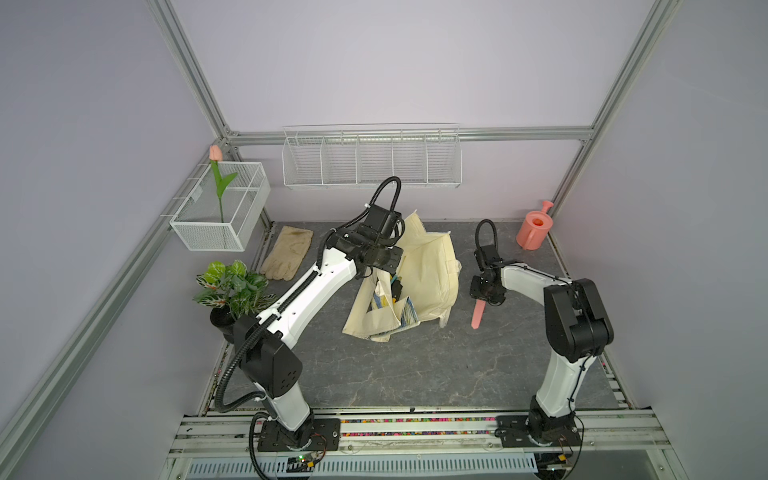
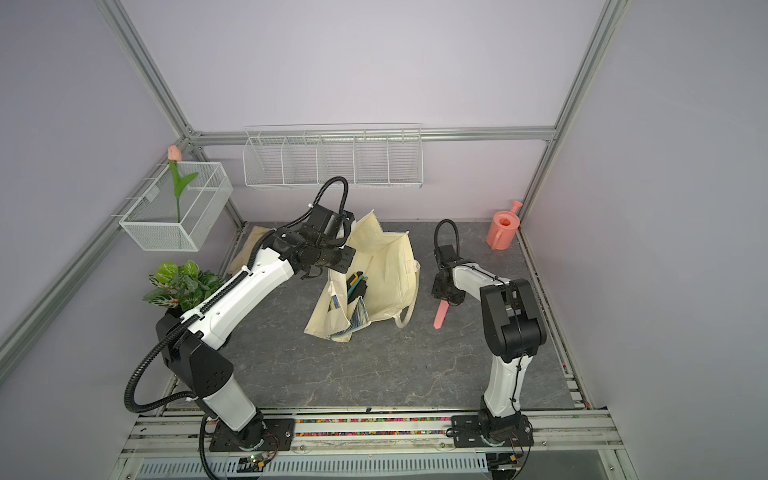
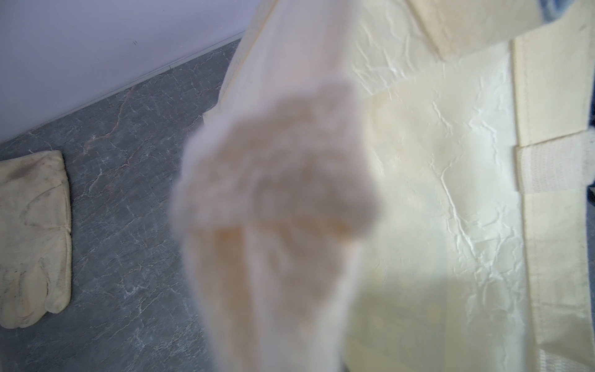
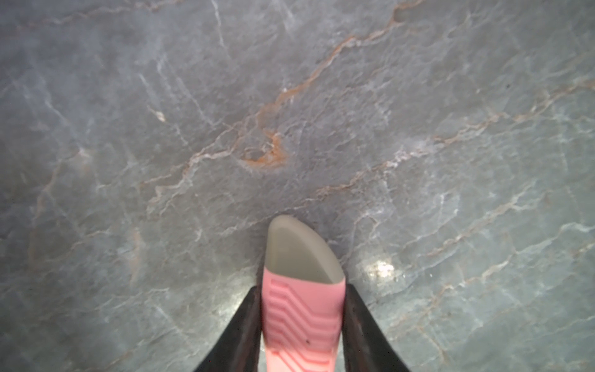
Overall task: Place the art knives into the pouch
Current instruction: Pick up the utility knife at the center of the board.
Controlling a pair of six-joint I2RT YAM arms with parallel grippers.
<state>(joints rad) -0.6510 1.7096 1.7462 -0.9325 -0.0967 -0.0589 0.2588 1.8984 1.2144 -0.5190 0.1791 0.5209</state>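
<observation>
Art knife near seemingly open pouch

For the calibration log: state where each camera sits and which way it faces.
Top views: high in front, looking down over the table; left arm, right arm show.
Left wrist: on the left arm, close against the pouch fabric; no robot part shows.
Right wrist: on the right arm, facing the table; right end effector closes on the art knife.
Shared: gloves, in left wrist and a top view.

pink art knife near pouch
</observation>
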